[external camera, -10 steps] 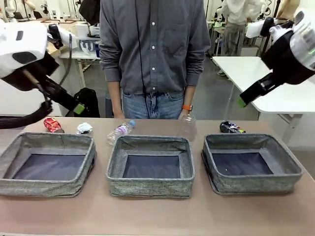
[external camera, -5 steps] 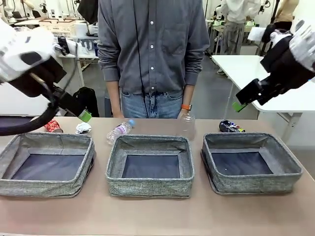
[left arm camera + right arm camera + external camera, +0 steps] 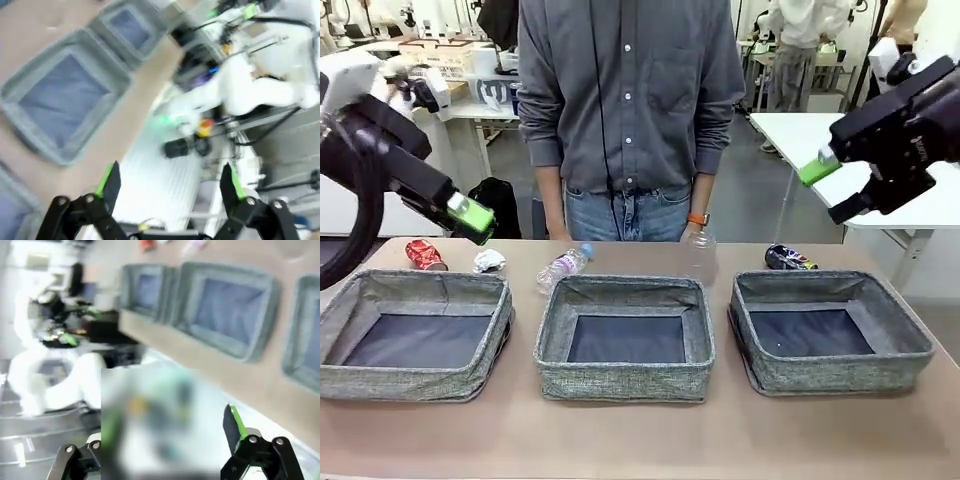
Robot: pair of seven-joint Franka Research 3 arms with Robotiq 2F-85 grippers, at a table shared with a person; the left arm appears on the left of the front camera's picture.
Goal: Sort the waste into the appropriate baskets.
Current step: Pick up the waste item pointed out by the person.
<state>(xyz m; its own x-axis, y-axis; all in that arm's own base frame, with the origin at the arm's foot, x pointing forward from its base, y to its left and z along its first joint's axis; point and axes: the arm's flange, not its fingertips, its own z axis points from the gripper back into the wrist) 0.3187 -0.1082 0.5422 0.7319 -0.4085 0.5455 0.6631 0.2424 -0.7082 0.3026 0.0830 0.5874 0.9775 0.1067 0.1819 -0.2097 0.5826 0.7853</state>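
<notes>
While waste [image 3: 563, 266] is lying behind the baskets [image 3: 625, 380], a person [image 3: 630, 100] is standing opposite.
Left tool [image 3: 169, 177] and right tool [image 3: 832, 190] are hovering released.

The front view is bright and clear. Soft white light comes from above and fills the whole room. The three grey cloth baskets [image 3: 625, 380] lay only thin, faint shadows on the brown tabletop [image 3: 620, 440], and their dark bottoms look dim. The left hand [image 3: 468, 213] and the right hand [image 3: 832, 190], black with green pads, look a little smeared at their edges. Both wrist views are very fuzzy. In the left wrist view the baskets are smeared and the white parts behind them glow too bright. In the right wrist view the basket lines lean and bend near the edges.
</notes>
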